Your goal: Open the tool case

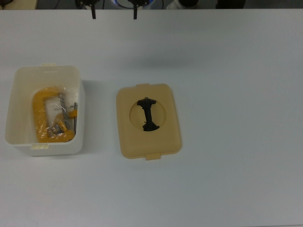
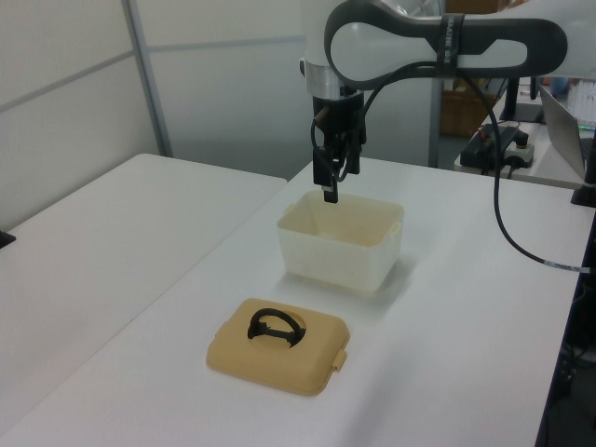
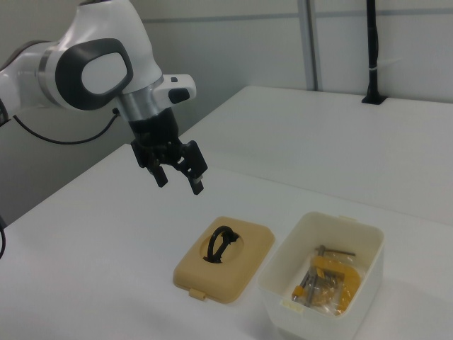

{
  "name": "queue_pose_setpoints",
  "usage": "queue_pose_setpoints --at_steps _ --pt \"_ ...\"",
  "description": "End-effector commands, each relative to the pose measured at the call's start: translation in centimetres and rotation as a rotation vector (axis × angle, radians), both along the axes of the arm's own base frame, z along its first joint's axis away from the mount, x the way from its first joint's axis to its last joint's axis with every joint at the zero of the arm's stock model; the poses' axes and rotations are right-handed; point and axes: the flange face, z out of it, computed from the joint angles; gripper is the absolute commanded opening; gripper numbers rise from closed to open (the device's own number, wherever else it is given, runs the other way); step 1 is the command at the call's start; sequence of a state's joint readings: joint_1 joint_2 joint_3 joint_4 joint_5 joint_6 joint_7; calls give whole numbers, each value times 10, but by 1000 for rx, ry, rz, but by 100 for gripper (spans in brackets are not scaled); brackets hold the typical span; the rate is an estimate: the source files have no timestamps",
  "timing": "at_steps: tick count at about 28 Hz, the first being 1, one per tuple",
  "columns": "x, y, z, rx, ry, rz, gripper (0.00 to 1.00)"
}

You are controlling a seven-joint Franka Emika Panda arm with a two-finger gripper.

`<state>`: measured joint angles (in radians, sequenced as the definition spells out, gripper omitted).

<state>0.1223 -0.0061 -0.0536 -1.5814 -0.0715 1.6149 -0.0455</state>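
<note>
You have the tool case lying in two parts on the white table (image 1: 227,71). Its white translucent body (image 1: 14,113) sits at the left of the top view, open upward, with a yellow C-clamp (image 1: 42,118) and some small metal parts inside. In the right view the same body (image 3: 368,244) is at the lower right of the frame with the clamp (image 3: 333,280) lying in it.

The tan lid (image 1: 168,137) rests flat on the table near the centre of the top view, apart from the body, with bare table between them. Its black handle (image 1: 149,116) stands in the round recess. In the left view the lid (image 2: 279,358) is low in the centre of the frame, in front of the body (image 2: 340,247).

The gripper (image 3: 180,177) hangs in the air, holding nothing, with its jaws spread. In the right view it is left of centre, up and to the left of the lid (image 3: 237,273). In the top view only the two fingertips (image 1: 93,13) show at the upper edge, set apart.
</note>
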Motion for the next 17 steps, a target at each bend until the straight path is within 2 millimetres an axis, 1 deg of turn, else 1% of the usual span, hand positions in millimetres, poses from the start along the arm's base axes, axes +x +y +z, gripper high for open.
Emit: queue_pose_setpoints --at_steps 1,17 --pt "-2 11 1 6 5 -21 100" --pt "0 4 -1 4 12 -22 100"
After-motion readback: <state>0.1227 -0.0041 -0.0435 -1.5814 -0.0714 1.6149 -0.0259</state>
